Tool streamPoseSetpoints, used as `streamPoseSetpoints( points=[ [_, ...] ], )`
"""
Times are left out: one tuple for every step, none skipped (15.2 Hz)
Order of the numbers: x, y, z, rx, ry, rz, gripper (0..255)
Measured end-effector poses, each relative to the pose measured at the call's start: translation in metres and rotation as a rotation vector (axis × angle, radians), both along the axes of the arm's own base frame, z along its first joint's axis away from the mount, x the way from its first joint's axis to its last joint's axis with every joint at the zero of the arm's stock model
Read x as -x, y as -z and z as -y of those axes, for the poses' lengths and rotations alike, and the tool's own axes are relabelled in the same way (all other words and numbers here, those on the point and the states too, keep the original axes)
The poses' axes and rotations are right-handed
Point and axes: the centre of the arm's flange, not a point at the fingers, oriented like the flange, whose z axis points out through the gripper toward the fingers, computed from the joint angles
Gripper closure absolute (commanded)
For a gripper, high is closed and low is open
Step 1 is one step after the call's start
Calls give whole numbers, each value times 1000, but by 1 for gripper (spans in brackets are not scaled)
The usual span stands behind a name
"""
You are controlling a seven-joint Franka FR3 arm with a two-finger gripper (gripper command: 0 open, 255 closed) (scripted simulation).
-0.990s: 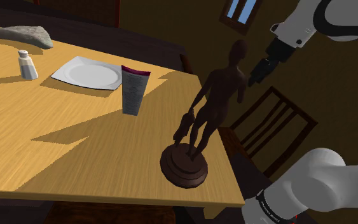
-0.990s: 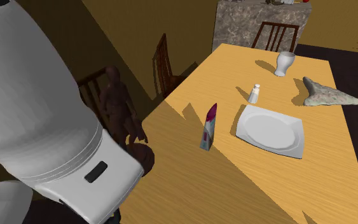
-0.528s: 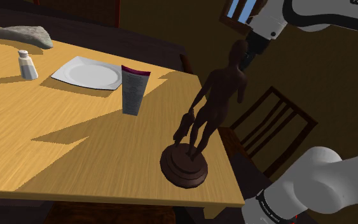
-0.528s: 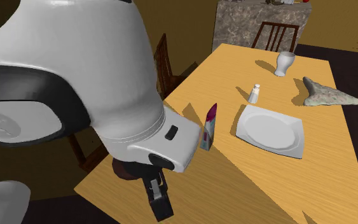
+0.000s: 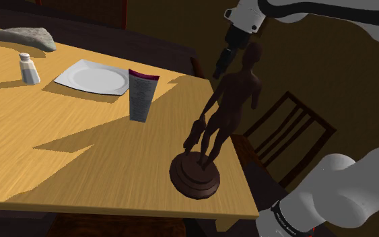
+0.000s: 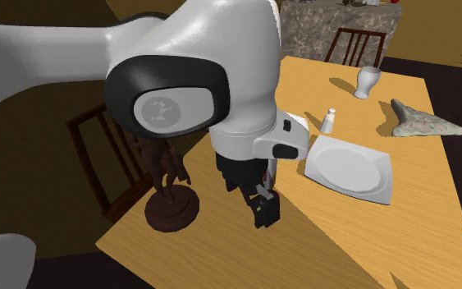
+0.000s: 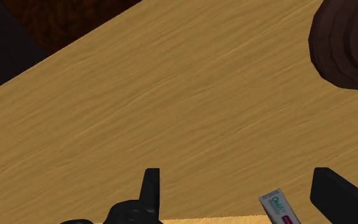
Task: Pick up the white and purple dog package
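Hovering high over the wooden tabletop (image 5: pixel 80 148), the black end effector (image 5: pixel 219 71) is spread open and empty. The upright white and purple package (image 5: pixel 142 95) stands untouched between the white plate (image 5: pixel 93 76) and the dark brown figurine (image 5: pixel 231 108), on the shoulder view's left of the figurine. Descent, grasp and lift all remain.

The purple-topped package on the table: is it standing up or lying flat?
Standing upright: in the shoulder view the package stands on its bottom edge on the table, purple band at the top.
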Motion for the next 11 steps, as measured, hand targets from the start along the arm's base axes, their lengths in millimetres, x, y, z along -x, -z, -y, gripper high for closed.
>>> streamPoseSetpoints(
  points=[
    [-10, 4, -9, 2, -26, -3, 0],
    [-18, 5, -19, 3, -53, -7, 0],
    [-28, 6, -29, 5, -79, -9, 0],
    [-38, 4, -40, 7, -104, -12, 0],
    [-47, 5, -52, 8, -131, -14, 0],
    [-57, 11, -63, 10, -156, -17, 0],
    [-63, 14, -72, 11, -183, -21, 0],
    [-66, 14, -84, 13, -208, -23, 0],
    [-73, 19, -94, 15, -235, -26, 0],
    [-83, 21, -105, 16, -261, -29, 0],
    [-89, 22, -116, 18, -287, -32, 0]
  ],
)
